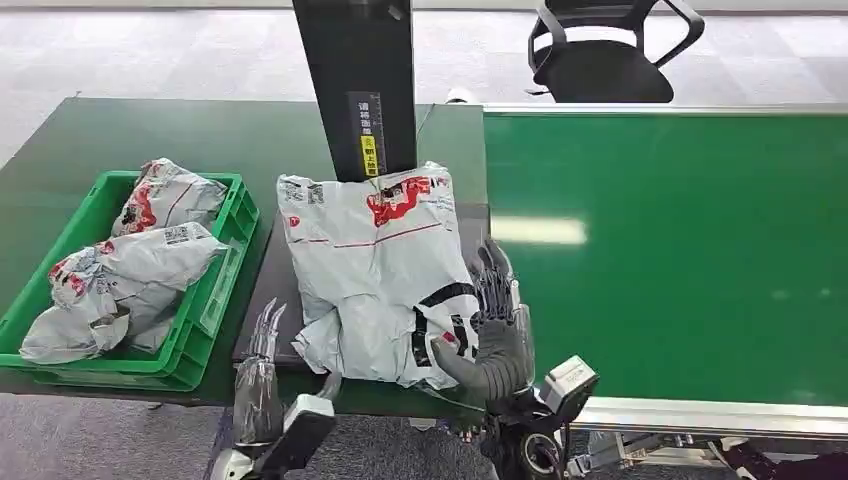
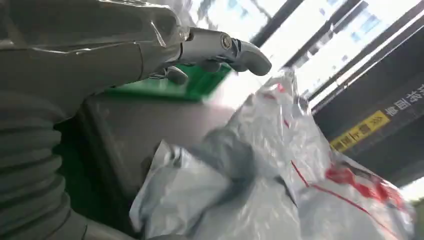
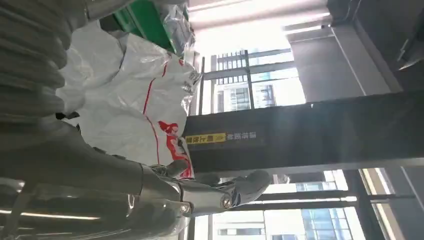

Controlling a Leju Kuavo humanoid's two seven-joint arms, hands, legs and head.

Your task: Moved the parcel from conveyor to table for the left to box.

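One parcel (image 1: 375,275) on table (image 1: 250,135); right hand (image 1: 495,335) open, touching its edge; left hand (image 1: 262,365) open beside. Release cleanly, retreat sideways.

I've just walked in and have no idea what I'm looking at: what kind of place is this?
Probably a parcel-sorting station, perhaps a test setup in an office building. A wide green conveyor belt runs beside a table, a grey mailing parcel lies in front of the robot, and a green crate already holds similar parcels. An office chair stands behind.
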